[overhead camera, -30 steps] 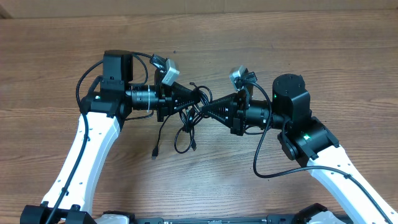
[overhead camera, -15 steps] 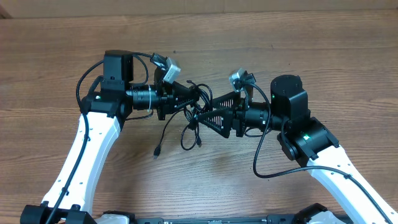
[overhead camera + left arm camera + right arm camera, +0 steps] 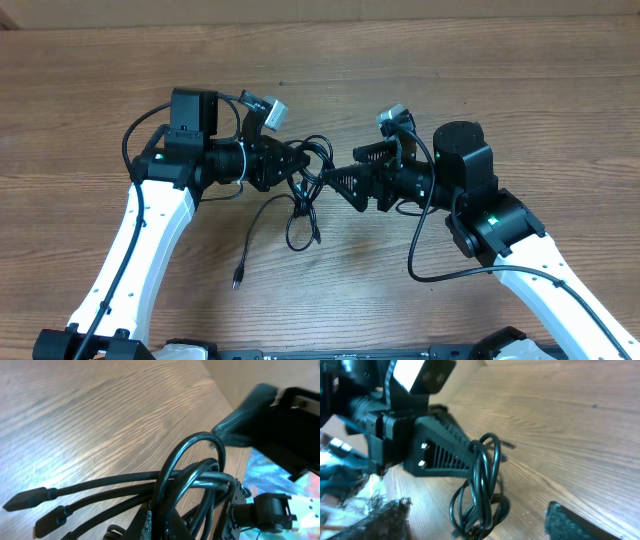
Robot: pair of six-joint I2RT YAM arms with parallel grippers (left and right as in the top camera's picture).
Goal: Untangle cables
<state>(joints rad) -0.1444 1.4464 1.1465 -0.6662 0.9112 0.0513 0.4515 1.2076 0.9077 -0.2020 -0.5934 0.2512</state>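
Black plug end hangs nearest, in the air above the wooden desk, at the end of a slack strand that runs up and away to the rest of the cables. A little farther on, two or three loose loops droop beneath the spot where my arms meet. Above them the knot sits in my left fingers, which are clamped tight on the bunch where several strands cross and one loop arches over the tips. Just to the right, my right fingers stand wide with nothing between them, pointed at that bunch and close beside it.

I judge this to be the gap between pulls: one side anchors the tangle while the other has to choose a strand. The next move calls for closing the right fingers on a single strand, best the arched loop or one drooping below, never the whole bunch. Then I would draw it off to the right while the left holds firm, watching that the knot loosens.
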